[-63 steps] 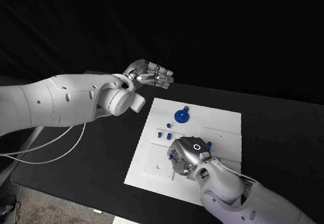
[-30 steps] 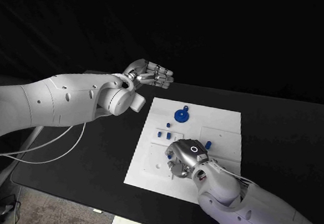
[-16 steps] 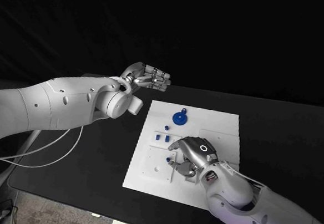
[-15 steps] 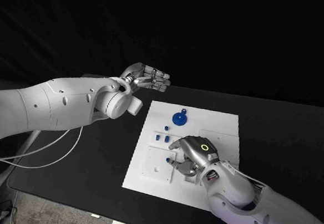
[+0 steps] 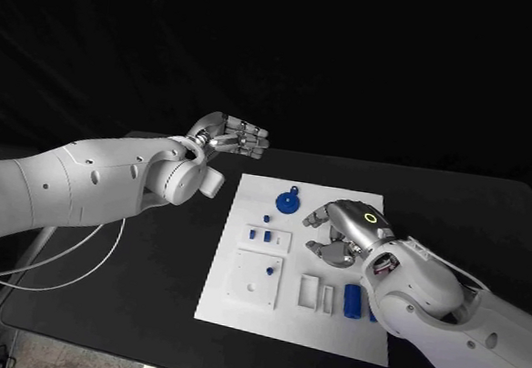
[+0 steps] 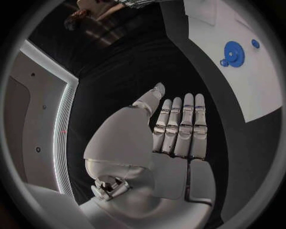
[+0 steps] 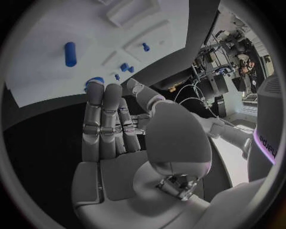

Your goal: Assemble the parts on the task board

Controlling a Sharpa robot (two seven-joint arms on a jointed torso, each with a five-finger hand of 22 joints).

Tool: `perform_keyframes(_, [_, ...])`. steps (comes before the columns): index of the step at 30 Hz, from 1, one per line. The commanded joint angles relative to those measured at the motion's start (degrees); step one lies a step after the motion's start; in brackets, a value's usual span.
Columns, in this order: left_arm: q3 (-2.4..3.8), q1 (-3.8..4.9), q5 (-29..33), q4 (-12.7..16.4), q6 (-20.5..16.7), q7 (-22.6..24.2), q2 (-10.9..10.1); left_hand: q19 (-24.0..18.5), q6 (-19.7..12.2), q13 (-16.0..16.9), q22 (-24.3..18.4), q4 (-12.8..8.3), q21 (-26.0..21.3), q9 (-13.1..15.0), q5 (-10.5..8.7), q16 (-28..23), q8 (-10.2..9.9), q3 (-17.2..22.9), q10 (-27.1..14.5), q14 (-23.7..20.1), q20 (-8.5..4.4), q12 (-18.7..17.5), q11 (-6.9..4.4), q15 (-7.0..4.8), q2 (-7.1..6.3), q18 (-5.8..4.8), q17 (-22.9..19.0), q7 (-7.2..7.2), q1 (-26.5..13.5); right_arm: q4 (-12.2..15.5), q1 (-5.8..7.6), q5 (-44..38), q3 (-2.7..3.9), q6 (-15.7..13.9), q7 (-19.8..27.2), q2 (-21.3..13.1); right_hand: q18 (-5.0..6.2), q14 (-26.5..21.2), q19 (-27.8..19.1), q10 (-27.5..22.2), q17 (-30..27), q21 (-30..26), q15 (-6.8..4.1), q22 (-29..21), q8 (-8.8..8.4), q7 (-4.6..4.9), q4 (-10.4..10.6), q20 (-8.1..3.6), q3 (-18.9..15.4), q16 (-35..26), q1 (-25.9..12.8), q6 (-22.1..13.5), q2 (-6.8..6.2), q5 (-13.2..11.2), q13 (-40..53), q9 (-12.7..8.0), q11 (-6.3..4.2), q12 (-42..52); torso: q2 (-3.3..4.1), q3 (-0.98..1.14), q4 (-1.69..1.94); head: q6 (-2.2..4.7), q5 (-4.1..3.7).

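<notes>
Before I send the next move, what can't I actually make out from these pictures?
- Board under the right hand: head view, the hand covers that patch of the task board.
- Small blue pieces: head view, too small to tell seated from loose.
- Blue piece by the cylinder: the right arm cuts it off.
- Gear: left wrist view, bent near the circle's rim.

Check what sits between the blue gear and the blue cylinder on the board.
In the head view the right hand hovers over that stretch of the board, between the blue gear and the blue cylinder.

No readable text, labels, numbers or signs anywhere, except some lettering on the robot's body at the right edge of the right wrist view.
</notes>
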Motion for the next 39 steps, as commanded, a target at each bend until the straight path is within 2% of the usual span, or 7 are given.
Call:
perform_keyframes(1, [0.02, 0.06, 0.26, 0.16, -0.4, 1.87, -0.05, 0.24, 0.41, -0.04, -0.07, -0.11, 0.24, 0.08, 0.12, -0.22, 0.17, -0.11, 0.3, 0.25, -0.05, 0.06, -0.14, -0.33, 0.55, 0.58, -0.08, 0.14, 0.05, -1.03, 0.26, 1.29, 0.09, 5.21, 0.79, -0.43, -0.58, -0.32, 1.57, -0.99, 0.13, -0.69, 0.03, -0.09, -0.24, -0.27, 0.13, -0.21, -1.49, 0.37, 0.38, -0.21, 0.72, -0.63, 0.01, -0.07, 0.14, 0.25, 0.09, 0.11, 0.13, 0.16, -0.18])
perform_keyframes(12, [0.02, 0.05, 0.32, 0.15, -0.41, 2.22, -0.12, 0.28, 0.46, -0.03, -0.07, -0.12, 0.29, 0.08, 0.15, -0.22, 0.18, -0.04, 0.4, 0.36, -0.1, 0.06, -0.18, -0.37, 0.52, 0.55, -0.08, 0.11, -0.02, -3.32, 0.59, -1.97, 0.24, 12.47, -1.37, -0.54, 0.5, -0.3, 1.99, -3.59, 0.47, -2.69, 0.74, -2.6, -0.25, 0.12, 3.07, 0.61, -6.45, 0.85, 1.67, -0.7, 0.59, -2.42, 0.0, -0.08, 0.69, 0.26, 0.09, 0.09, 0.11, 0.43, -0.58])
perform_keyframes(18, [0.02, 0.05, 0.33, 0.15, -0.36, 2.18, -0.17, 0.28, 0.46, -0.03, -0.07, -0.12, 0.29, 0.08, 0.15, -0.22, 0.18, -0.04, 0.4, 0.36, -0.1, 0.06, -0.18, -0.37, 0.52, 0.55, -0.08, 0.11, -0.02, -4.39, 0.6, -3.37, 0.13, 12.64, -1.99, -0.14, 0.94, -0.23, 1.93, -3.31, 0.32, -2.46, 1.0, -3.09, -0.26, 0.04, 3.19, 1.02, -6.32, 0.83, 2.21, -0.79, 0.79, -2.81, -0.01, -0.09, 0.67, 0.23, 0.09, 0.12, 0.13, 0.39, -0.85])
perform_keyframes(21, [0.02, 0.05, 0.33, 0.16, -0.31, 2.13, -0.19, 0.28, 0.46, -0.03, -0.07, -0.12, 0.29, 0.08, 0.15, -0.22, 0.18, -0.04, 0.4, 0.36, -0.1, 0.06, -0.18, -0.37, 0.52, 0.55, -0.08, 0.11, -0.02, -4.9, 0.6, -4.56, 0.05, 10.76, -2.42, 0.14, 0.7, -0.2, 2.09, -1.23, 0.46, -1.72, 0.48, -2.93, -0.27, 0.43, 1.64, 0.43, 0.84, 1.16, 1.72, 0.47, 0.7, -3.43, -0.06, -0.08, 0.29, 0.15, 0.09, 0.16, 0.15, 0.36, -0.95])
perform_keyframes(24, [0.02, 0.05, 0.33, 0.14, -0.26, 2.08, -0.21, 0.26, 0.41, -0.04, -0.11, -0.09, 0.35, 0.08, 0.11, -0.23, 0.16, 0.12, 0.34, 0.3, -0.13, 0.04, -0.15, -0.34, 0.47, 0.49, -0.09, 0.13, -0.2, -5.26, 0.59, -5.41, 0.01, 9.71, -2.91, 0.27, 0.52, -0.2, 2.01, -0.89, 0.61, -1.29, 0.48, -2.7, -0.26, 0.22, 1.17, 0.27, 3.72, 1.5, 0.85, 1.01, 0.44, -3.44, -0.03, -0.07, 0.18, 0.19, 0.08, 0.15, 0.15, 0.37, -1.1])
perform_keyframes(33, [0.01, 0.05, 0.33, 0.14, -0.03, 1.79, -0.27, 0.24, 0.37, -0.04, -0.13, -0.06, 0.35, 0.08, 0.07, -0.24, 0.16, 0.1, 0.23, 0.23, -0.1, 0.03, -0.11, -0.31, 0.43, 0.48, -0.09, 0.14, -0.26, -5.63, 0.57, -6.55, -0.08, 8.15, -3.49, 0.26, 0.34, -0.35, 1.83, 1.03, 0.77, 0.5, 0.28, -1.49, -0.23, 0.79, 0.36, 0.04, 9.43, 2.31, -0.2, 3.12, -0.02, -3.42, -0.04, -0.02, -0.11, 0.17, 0.07, 0.09, 0.09, 0.73, -1.9])
perform_keyframes(39, [0.01, 0.05, 0.33, 0.14, 0.0, 1.68, -0.3, 0.22, 0.39, -0.04, -0.18, -0.04, 0.34, 0.08, 0.06, -0.24, 0.16, 0.07, 0.12, 0.11, -0.06, 0.05, -0.08, -0.26, 0.45, 0.5, -0.09, 0.13, -0.24, -5.83, 0.55, -6.61, -0.2, 8.35, -3.46, 0.46, 0.25, -0.42, 1.78, 2.07, 0.78, 1.31, 0.17, -0.85, -0.2, 0.74, 0.29, -0.06, 10.23, 2.6, -0.39, 3.63, 0.17, -3.41, -0.02, 0.01, -0.37, 0.21, 0.08, 0.15, 0.14, 0.76, -2.0])
